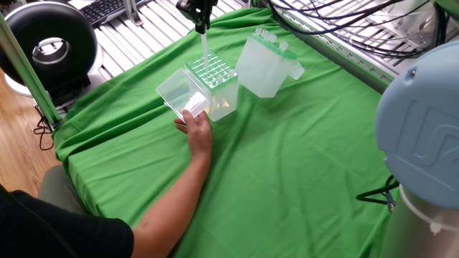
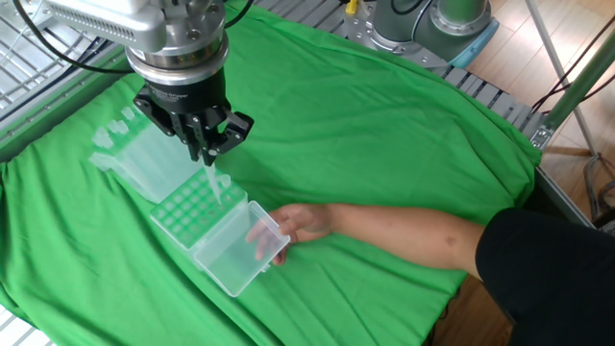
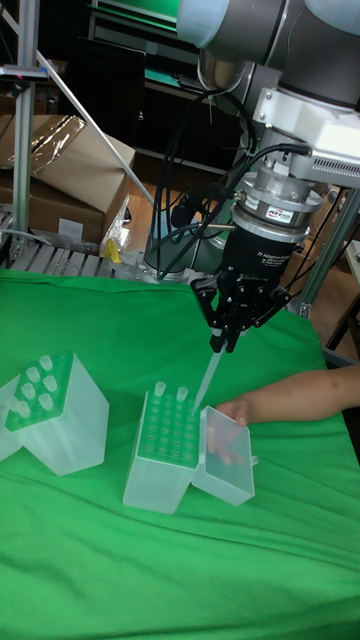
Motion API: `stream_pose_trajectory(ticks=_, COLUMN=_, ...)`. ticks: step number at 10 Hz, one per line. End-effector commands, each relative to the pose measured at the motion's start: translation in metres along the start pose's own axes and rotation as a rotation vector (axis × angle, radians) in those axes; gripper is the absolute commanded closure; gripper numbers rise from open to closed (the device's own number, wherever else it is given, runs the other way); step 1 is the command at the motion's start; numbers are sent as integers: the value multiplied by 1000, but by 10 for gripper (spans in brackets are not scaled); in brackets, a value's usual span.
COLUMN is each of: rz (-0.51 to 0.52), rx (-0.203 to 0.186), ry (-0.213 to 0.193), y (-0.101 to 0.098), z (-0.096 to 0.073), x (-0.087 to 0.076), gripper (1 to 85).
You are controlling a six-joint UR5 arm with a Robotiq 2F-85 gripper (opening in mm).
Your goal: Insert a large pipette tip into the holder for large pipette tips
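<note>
The holder for large pipette tips point(image 1: 214, 84) point(image 2: 187, 210) point(image 3: 163, 452) is a translucent box with a greenish grid top, its clear hinged lid point(image 1: 179, 97) swung open. My gripper point(image 1: 201, 26) point(image 2: 207, 156) point(image 3: 222, 342) hangs above it, shut on a long clear large pipette tip point(image 1: 204, 54) point(image 2: 213, 185) point(image 3: 208, 378). The tip points down, its lower end just over the grid. In the tall fixed view it slants slightly.
A person's hand point(image 1: 197, 129) point(image 2: 293, 223) point(image 3: 245, 408) rests on the open lid, the forearm reaching across the green cloth point(image 1: 287, 165). Another translucent box point(image 1: 264, 63) point(image 3: 52, 410) with a green top stands beside the holder. Rails and cables edge the table's far side.
</note>
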State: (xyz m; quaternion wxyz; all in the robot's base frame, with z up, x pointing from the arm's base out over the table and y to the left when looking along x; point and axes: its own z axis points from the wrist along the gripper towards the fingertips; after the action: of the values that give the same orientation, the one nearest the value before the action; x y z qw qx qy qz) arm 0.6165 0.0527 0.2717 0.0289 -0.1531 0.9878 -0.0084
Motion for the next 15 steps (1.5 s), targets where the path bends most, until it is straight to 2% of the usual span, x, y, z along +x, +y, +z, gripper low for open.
stream_pose_trajectory(ticks=1, rz=3, rx=-10, ry=-5, y=3, z=0, x=0, gripper=847)
stream_pose_trajectory(ticks=13, rz=1, rx=4, ry=-34, y=1, z=23, x=-9, gripper=847)
stream_pose_trajectory(ticks=14, rz=-9, rx=11, ry=-45, y=-2, z=28, x=-12, gripper=833)
stream_pose_trajectory(ticks=15, rz=-33, rx=-8, ry=-58, y=1, z=36, x=-15, gripper=737)
